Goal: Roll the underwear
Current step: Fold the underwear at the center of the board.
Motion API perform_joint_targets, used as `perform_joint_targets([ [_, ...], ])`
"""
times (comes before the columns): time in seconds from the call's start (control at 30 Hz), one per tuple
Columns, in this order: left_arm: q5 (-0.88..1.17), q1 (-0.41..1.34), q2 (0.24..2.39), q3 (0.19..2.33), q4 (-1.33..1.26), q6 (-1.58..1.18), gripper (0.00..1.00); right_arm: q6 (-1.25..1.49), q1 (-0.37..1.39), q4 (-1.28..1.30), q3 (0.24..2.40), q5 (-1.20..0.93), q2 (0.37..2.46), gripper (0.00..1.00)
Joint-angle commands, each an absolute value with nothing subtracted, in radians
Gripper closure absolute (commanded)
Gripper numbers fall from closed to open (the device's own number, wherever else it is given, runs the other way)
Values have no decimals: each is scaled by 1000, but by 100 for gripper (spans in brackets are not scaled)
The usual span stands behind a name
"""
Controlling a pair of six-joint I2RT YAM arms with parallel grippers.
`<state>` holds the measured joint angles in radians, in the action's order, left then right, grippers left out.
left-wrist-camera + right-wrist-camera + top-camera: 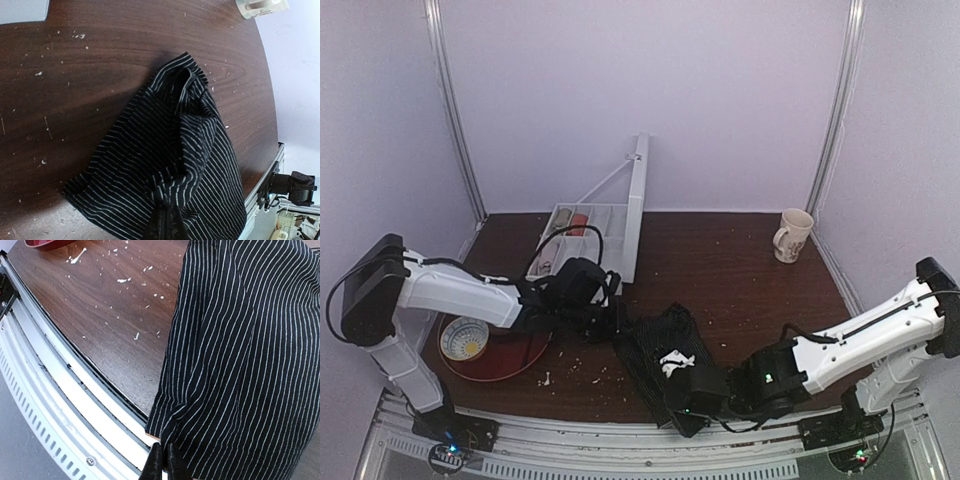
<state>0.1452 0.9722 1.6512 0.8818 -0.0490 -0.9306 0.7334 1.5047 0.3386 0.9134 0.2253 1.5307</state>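
The underwear, black with fine pale pinstripes, lies crumpled on the dark wooden table near its front edge, between the two arms. My left gripper is at its far-left end. In the left wrist view the jaws are shut on a bunched fold of the underwear. My right gripper is at the near end by the rail. In the right wrist view its fingers pinch the underwear's hem corner, which overhangs the table edge. A white patch shows on my right gripper in the top view.
A red tray holding a small bowl sits left of the garment. A white divided rack stands at the back. A mug is at the back right. Pale crumbs dot the table. The metal front rail runs along the near edge.
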Motion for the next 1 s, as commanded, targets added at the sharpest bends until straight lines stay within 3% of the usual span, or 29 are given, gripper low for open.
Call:
perform_joint_targets([
  [0.0, 127, 969, 1624, 840, -41, -951, 100, 718, 1509, 318, 928, 185, 1570, 100],
  [0.97, 97, 965, 1723, 799, 24, -961, 100, 705, 1509, 312, 957, 136, 1704, 100],
])
